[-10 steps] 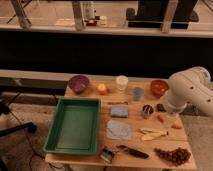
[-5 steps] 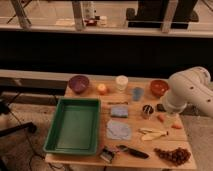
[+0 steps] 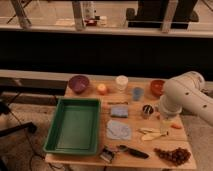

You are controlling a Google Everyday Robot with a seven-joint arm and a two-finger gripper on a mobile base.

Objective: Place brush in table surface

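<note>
The brush [image 3: 131, 151] lies flat on the table surface [image 3: 195, 137] near its front edge. Its black handle points right and its pale bristle head [image 3: 107, 154] points left. My white arm [image 3: 186, 96] comes in from the right over the table's right side. The gripper [image 3: 163, 121] hangs at the arm's lower end, just above the banana peel [image 3: 152, 134] and to the right of a metal can [image 3: 146, 111]. It is well behind and to the right of the brush and holds nothing that shows.
A green tray [image 3: 54, 144] fills the table's left half. At the back stand a purple bowl [image 3: 79, 82], an orange fruit [image 3: 102, 88], a white cup [image 3: 121, 81], a blue cup [image 3: 137, 93] and a red bowl [image 3: 157, 87]. A flat black bar [image 3: 117, 103], blue sponge [image 3: 119, 111], grey cloth [image 3: 119, 131], carrot [image 3: 176, 126] and grapes [image 3: 172, 155] lie around.
</note>
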